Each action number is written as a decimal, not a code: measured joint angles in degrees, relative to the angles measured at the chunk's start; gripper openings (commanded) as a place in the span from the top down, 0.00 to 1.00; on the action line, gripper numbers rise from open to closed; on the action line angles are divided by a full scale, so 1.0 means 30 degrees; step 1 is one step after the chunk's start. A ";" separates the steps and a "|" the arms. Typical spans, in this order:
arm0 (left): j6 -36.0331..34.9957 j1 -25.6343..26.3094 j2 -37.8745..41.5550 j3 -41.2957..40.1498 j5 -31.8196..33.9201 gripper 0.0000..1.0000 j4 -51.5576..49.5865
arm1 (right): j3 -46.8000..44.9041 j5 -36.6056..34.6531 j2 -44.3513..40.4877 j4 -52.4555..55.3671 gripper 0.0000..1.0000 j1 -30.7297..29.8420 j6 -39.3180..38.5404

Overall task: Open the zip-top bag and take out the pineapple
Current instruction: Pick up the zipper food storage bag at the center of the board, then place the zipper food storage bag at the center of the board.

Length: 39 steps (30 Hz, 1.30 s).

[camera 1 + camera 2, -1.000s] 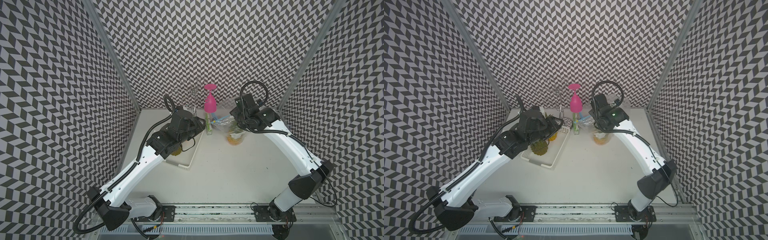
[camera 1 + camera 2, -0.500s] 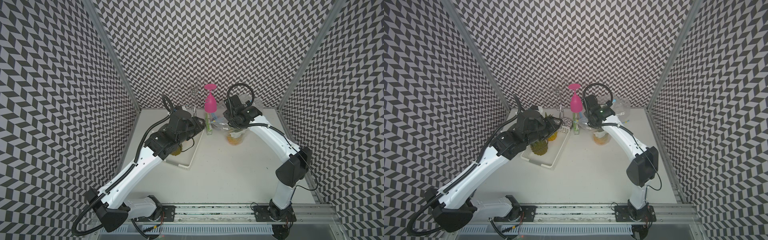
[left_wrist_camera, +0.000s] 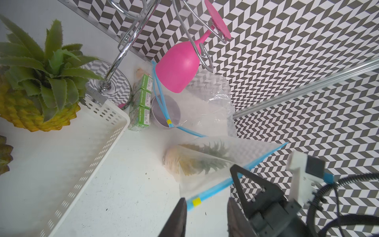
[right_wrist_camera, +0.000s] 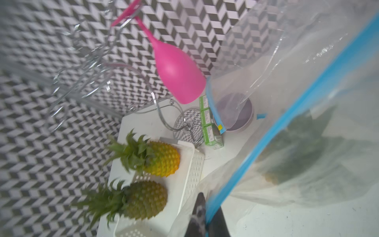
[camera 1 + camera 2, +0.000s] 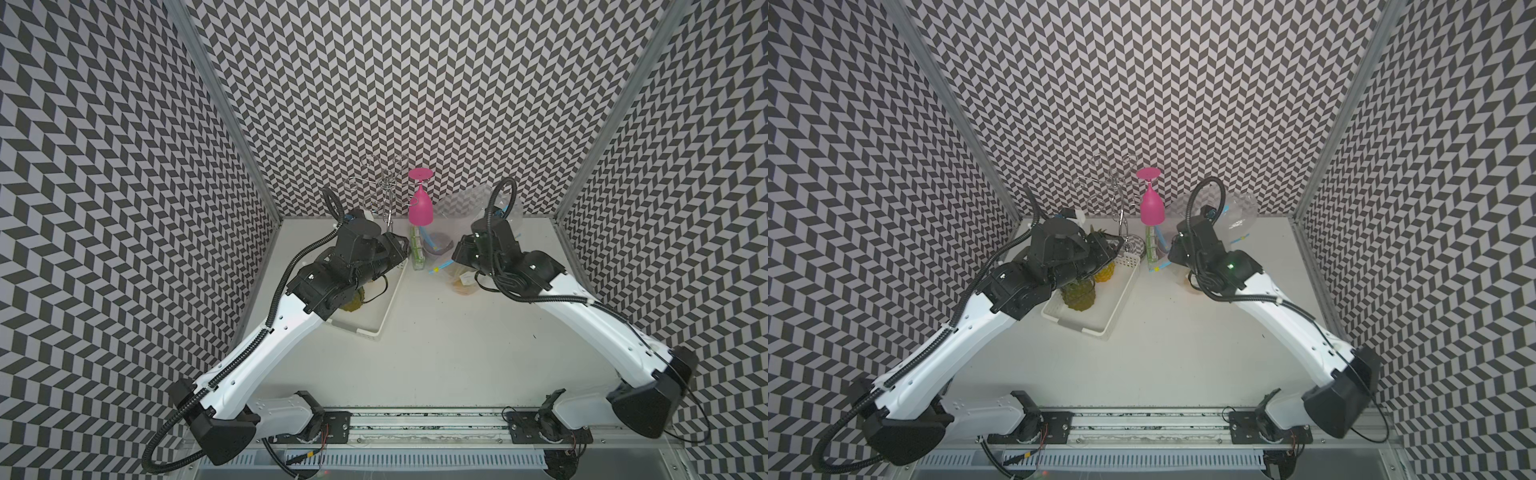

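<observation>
1. Bag position. You are viewing the zip-top bag (image 3: 225,151) resting on the table (image 5: 436,345) toward the rear, between the two arms and near the white basket (image 5: 1117,299).

2. Contents. The pineapple (image 3: 196,162) is sitting inside the bag and showing through the cloudy film. Its crown is pointing toward the blue zip strip (image 3: 215,188).

3. Right gripper (image 4: 208,207). Its jaws are pressing together on the blue zip strip, clamping the bag by that edge. The strip is running away from the fingers in a nearly straight line.

4. Left gripper (image 3: 206,200). Its jaws are standing apart. The bag corner carrying the yellow tab (image 3: 196,202) is lying beyond the two fingertips. Neither finger is touching it.

5. Surroundings.
- Two loose pineapples (image 5: 1079,297) are sitting in the basket under the left arm.
- A pink goblet (image 5: 419,208) is hanging upside down from a chrome rack (image 5: 384,187) by the back wall.
- Green cartons (image 3: 142,102) are standing below the goblet, just beside a second clear bag (image 3: 211,98).
- A round bowl (image 3: 166,110) is showing through the film of that second bag.
</observation>
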<state>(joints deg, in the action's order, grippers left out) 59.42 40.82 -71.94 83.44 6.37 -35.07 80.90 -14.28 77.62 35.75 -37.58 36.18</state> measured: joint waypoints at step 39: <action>0.3847 -0.0102 -0.3920 0.4393 -0.3555 0.42 -0.5020 | 0.0692 1.0149 0.0860 0.1013 1.00 -0.1078 -1.8017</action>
<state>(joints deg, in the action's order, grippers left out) 70.96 40.51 -83.70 96.62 -4.29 -50.13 82.98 16.16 80.20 38.79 -40.82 -17.87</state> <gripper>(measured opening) 0.576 0.048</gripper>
